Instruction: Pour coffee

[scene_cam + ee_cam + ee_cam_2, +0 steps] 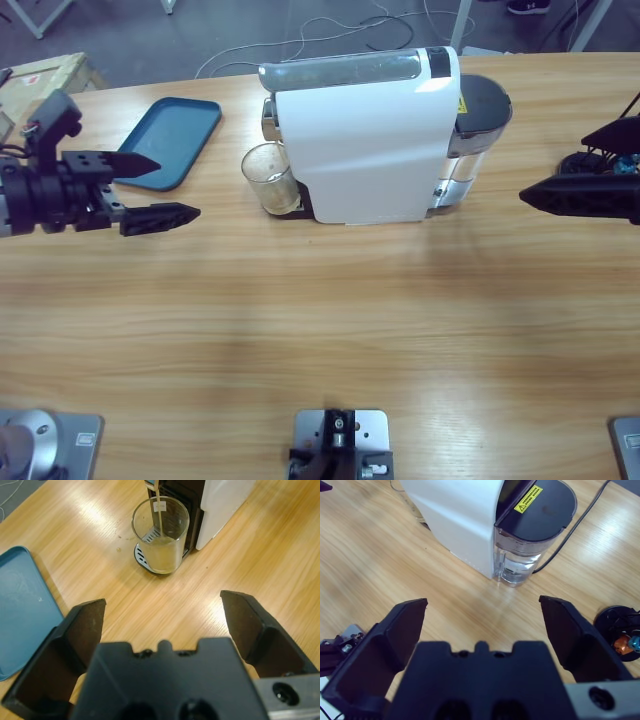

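A clear glass tumbler (pixel 270 178) (pixel 161 532) stands on the drip grate under the spout of the white coffee machine (pixel 370 140) (pixel 455 515). A pale amber layer of coffee (pixel 163 555) fills its lower part, and a thin stream runs down into it. My left gripper (pixel 160 187) (pixel 162 602) is open and empty. It points at the tumbler from the left, a short way off. My right gripper (pixel 545 195) (pixel 482 602) is also open and empty, right of the machine and facing its water tank (pixel 470 140) (pixel 527 540).
A blue tray (pixel 172 140) (pixel 20 605) lies behind my left gripper. A cardboard box (pixel 40 75) sits at the far left corner. The machine's black cable (pixel 580 527) trails right, beside a black round object (pixel 600 160) (pixel 620 630).
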